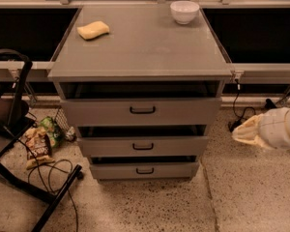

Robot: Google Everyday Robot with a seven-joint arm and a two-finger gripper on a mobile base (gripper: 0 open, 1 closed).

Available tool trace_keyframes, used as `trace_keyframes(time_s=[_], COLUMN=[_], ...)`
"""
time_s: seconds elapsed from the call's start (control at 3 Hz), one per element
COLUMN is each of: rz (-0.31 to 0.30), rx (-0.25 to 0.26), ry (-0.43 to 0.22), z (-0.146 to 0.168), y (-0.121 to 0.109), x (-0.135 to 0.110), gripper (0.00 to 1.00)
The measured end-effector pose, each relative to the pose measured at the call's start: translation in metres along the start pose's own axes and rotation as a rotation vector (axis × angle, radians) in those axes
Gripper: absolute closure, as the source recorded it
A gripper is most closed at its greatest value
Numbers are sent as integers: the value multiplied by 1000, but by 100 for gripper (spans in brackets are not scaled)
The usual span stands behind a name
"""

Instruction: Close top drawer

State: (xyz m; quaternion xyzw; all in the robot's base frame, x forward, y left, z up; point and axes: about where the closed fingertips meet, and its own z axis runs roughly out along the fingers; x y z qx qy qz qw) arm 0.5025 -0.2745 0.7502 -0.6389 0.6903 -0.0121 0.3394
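Observation:
The top drawer (183,112) of the grey cabinet has the tallest front panel and a small black bar handle (142,110). It stands pulled out a little, with a dark gap between its front and the cabinet top. My gripper (238,135) is cream-white and sits to the right of the cabinet, level with the gap between the top and middle drawers. It is clear of the drawer fronts, and its fingers are drawn together to a point with nothing in them.
The middle drawer (143,146) and bottom drawer (144,170) also stick out slightly. A yellow sponge (93,30) and a white bowl (184,11) sit on the cabinet top. A black frame (19,144), cables and snack bags (38,141) lie on the floor at left.

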Motion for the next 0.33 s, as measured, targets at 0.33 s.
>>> trace_keyframes(time_s=[0.33], rz=[-59], rx=[-14], ry=[158], z=[-82], y=[-4], x=[-13], gripper=[100])
